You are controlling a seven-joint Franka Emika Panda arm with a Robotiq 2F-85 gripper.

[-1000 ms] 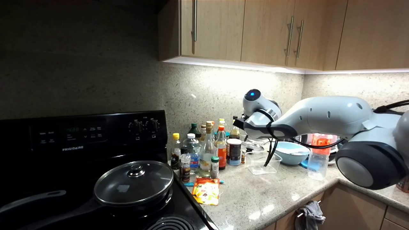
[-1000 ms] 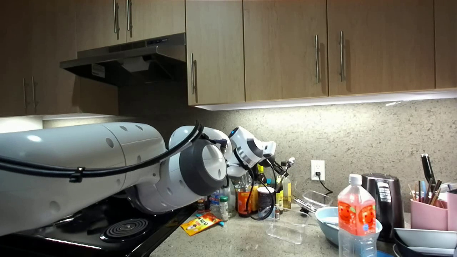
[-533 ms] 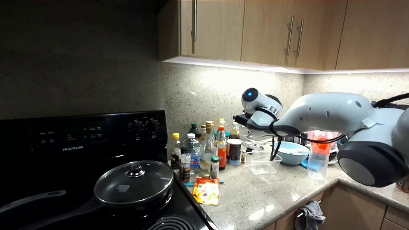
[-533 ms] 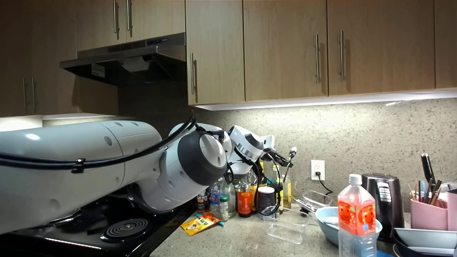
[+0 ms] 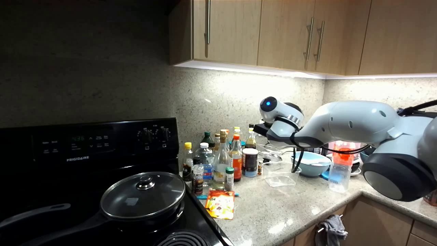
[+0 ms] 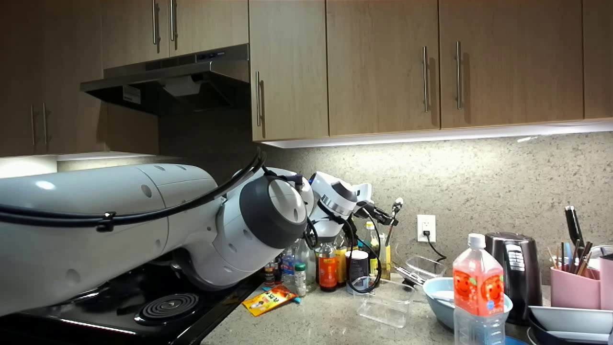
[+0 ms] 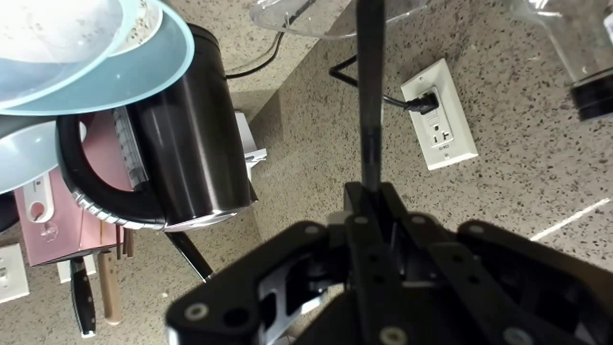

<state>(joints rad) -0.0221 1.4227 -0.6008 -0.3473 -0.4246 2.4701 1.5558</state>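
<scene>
- Counter (image 5: 252,212): speckled stone, glossy; everything on it unmoved since one second ago.
- Robot arm (image 5: 358,119): smooth white shells, reaching over the counter.
- Lidded frying pan (image 5: 143,198): round, black, on the stove (image 5: 85,145); contents not readable through the glass.
- Blue bowl (image 5: 312,169): wide, smooth; holds something pale — identity unclear.
- Kettle (image 7: 201,143): dark glossy cylinder, looped handle.
- Pink holder (image 6: 574,290): brown sticks (image 6: 584,258) stand in it.
- Red-labelled bottle (image 6: 479,292): clear, upright, near the blue bowl.
- Tub (image 5: 280,182): transparent, thin-walled, rectangular, open-topped.
- Jaws: pressed together, pinching a slim utensil (image 7: 371,96).
- Utensil: dark shaft, shiny rounded head (image 6: 397,206); in the air over the counter, before the speckled wall (image 6: 479,182), left of the outlet (image 6: 426,223) in an exterior view — higher there and slightly farther right than one second ago.
</scene>
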